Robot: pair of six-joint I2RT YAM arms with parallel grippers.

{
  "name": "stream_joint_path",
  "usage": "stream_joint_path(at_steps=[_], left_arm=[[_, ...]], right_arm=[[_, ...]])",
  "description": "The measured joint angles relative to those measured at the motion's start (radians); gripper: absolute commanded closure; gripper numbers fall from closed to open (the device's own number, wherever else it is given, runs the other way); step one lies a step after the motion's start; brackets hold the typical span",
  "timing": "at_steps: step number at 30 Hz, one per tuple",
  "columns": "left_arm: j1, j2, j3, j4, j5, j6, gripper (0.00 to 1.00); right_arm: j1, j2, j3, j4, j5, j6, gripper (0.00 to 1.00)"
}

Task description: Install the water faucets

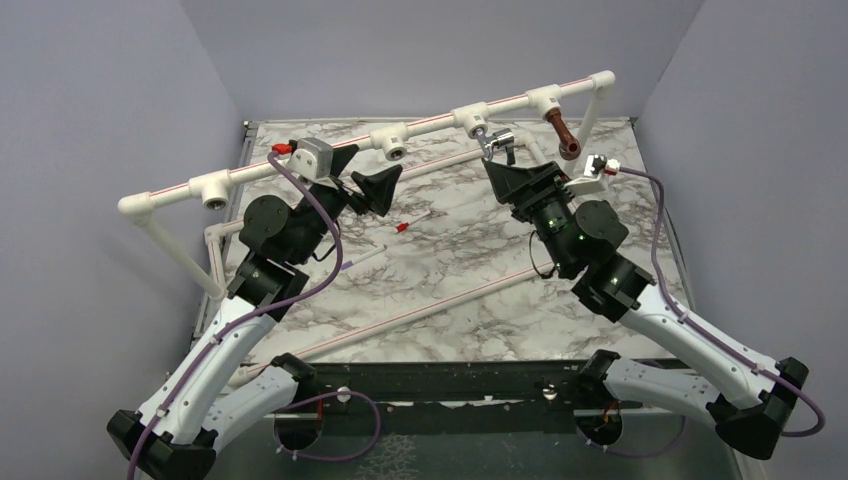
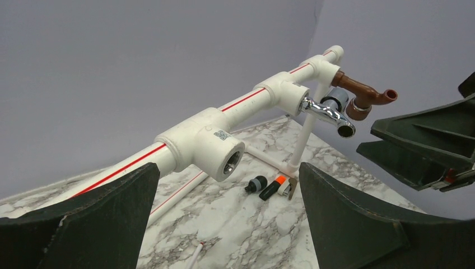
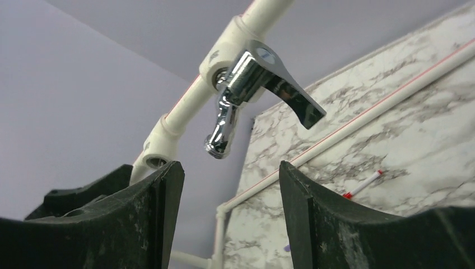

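The chrome faucet (image 1: pixel 495 140) with a lever handle sits in a tee of the white pipe rail (image 1: pixel 430 125), spout hanging down. The reddish-brown faucet (image 1: pixel 563 135) sits in the tee to its right. My right gripper (image 1: pixel 515 168) is open and empty just below the chrome faucet (image 3: pixel 246 84), which hangs above the gap of the gripper (image 3: pixel 229 165) without touching it. My left gripper (image 1: pixel 368 168) is open and empty in front of an empty tee socket (image 2: pixel 224 159). The left wrist view also shows the chrome faucet (image 2: pixel 327 115) and the brown faucet (image 2: pixel 367 98).
A stick with a red tip (image 1: pixel 405 227) and a loose white pipe (image 1: pixel 420 315) lie on the marble table. A black-grey fitting (image 2: pixel 256 184) and an orange-black piece (image 2: pixel 273 186) lie near the rail's post. Another empty tee (image 1: pixel 213 190) is at the left.
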State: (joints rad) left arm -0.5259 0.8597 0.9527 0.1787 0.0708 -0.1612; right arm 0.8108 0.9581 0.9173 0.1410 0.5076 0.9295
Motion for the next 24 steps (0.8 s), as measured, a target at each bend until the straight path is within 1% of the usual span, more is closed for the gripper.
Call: stream_joint_path(at_steps=[5, 11, 13, 18, 21, 24], left_arm=[[0.0, 0.0, 0.0, 0.0, 0.0, 0.0, 0.04], [0.0, 0.0, 0.0, 0.0, 0.0, 0.0, 0.04], [0.0, 0.0, 0.0, 0.0, 0.0, 0.0, 0.04], [0.0, 0.0, 0.0, 0.0, 0.0, 0.0, 0.04], [0.0, 0.0, 0.0, 0.0, 0.0, 0.0, 0.04], [0.0, 0.0, 0.0, 0.0, 0.0, 0.0, 0.04]], right_arm=[[0.0, -0.052, 0.025, -0.014, -0.086, -0.261, 0.32], [0.0, -0.064, 0.098, -0.037, -0.23, -0.652, 0.32], [0.0, -0.068, 0.112, -0.042, -0.284, -0.805, 0.28], [0.0, -0.087, 0.113, -0.09, -0.404, -1.181, 0.23], [0.0, -0.096, 0.112, -0.136, -0.456, -1.397, 0.21], [0.0, -0.106, 0.112, -0.159, -0.484, -1.574, 0.2]])
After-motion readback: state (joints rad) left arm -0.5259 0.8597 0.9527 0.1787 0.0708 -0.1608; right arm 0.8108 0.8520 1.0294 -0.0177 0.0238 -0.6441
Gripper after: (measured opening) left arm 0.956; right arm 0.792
